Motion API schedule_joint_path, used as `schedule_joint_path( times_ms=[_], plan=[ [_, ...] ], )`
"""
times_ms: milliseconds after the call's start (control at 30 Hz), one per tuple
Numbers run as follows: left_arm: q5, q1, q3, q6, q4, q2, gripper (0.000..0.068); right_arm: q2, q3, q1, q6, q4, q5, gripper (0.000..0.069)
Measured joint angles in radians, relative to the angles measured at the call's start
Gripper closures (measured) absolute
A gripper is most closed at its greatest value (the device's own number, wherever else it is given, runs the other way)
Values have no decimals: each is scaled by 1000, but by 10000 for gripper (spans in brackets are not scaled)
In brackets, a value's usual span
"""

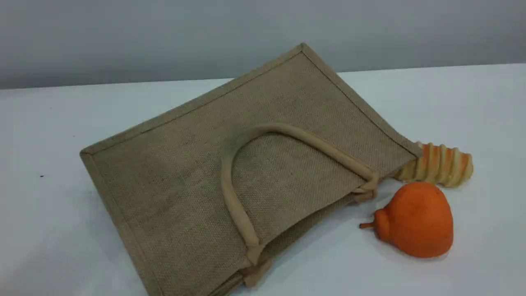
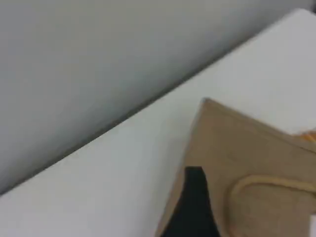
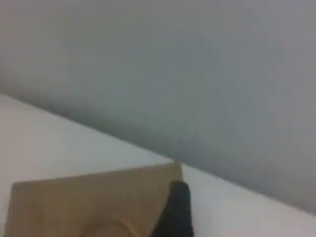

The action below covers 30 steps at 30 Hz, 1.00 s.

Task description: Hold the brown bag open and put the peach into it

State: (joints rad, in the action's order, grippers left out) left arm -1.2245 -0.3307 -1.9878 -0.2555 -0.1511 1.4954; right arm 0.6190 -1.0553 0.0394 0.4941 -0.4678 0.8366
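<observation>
- Large tan woven jute bag (image 1: 172, 181) w/ beige rope handles lies flat on the white table (image 1: 49, 230), mouth facing the near right edge; top handle (image 1: 287, 133) flopped back onto the upper panel.
- Mouth reads as nearly closed, only a thin dark slit under the upper panel, so it prob needs lifting before anything goes in.
- Orange pear-shaped toy fruit (image 1: 415, 220) sits just right of the bag mouth; ridged cream-and-orange bun (image 1: 441, 164) touches the bag's right corner, behind the toy fruit.
- Peach: can't tell from these views where it is.
- Left gripper (image 2: 195, 207): one dark fingertip over the bag's edge, jaws shut, nothing in them.
- Right gripper (image 3: 175, 210): fingertip over the bag's far corner, also shut, holding nothing.
- Neither arm shows in the scene view, so both likely hang high, clear of the bag.
</observation>
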Motion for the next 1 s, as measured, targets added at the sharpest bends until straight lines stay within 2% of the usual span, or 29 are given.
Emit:
schedule_joint_path(
  times_ms=[133,300,633,767,1000],
  plan=[
    [0,0,65,103,116,-95,134,-115,0,1,-45,-1,71,104],
    [1,0,193,110,182,-258,134,-223,0,1,-73,-1,158,104],
    [3,0,567,110,181,-714,134,-396,14,1,-153,0,281,104],
    [2,0,730,110,179,-923,134,-451,72,1,-193,-4,293,104],
    [2,0,1004,109,176,-1258,134,-500,230,1,-210,7,350,104]
  ],
)
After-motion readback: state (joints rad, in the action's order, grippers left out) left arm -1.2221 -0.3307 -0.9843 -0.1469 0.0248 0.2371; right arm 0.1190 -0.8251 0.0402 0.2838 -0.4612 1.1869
